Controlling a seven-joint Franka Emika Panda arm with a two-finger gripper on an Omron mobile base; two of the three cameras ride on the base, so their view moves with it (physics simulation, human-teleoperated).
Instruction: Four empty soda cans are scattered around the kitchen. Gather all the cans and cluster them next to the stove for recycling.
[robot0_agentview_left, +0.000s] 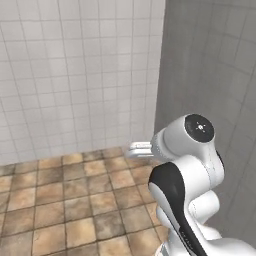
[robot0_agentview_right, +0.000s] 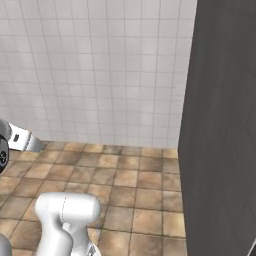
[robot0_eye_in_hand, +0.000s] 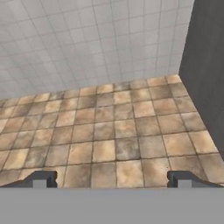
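Search step by judgement — fingers (robot0_eye_in_hand: 112, 178) spread wide and empty over tiled floor (robot0_eye_in_hand: 109, 131) at a wall corner, no cans or stove visible here; next move calls for driving elsewhere.

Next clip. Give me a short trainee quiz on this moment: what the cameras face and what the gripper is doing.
1. True or false: the gripper is shut on a red can.
2. What covers the floor? A) brown tiles B) carpet C) wooden planks
3. Fill in: the wall ahead is covered in small ____ tiles, and a dark grey panel stands at its right.

Key: 1 false, the fingertips stand wide apart with nothing between them; 2 A; 3 white.
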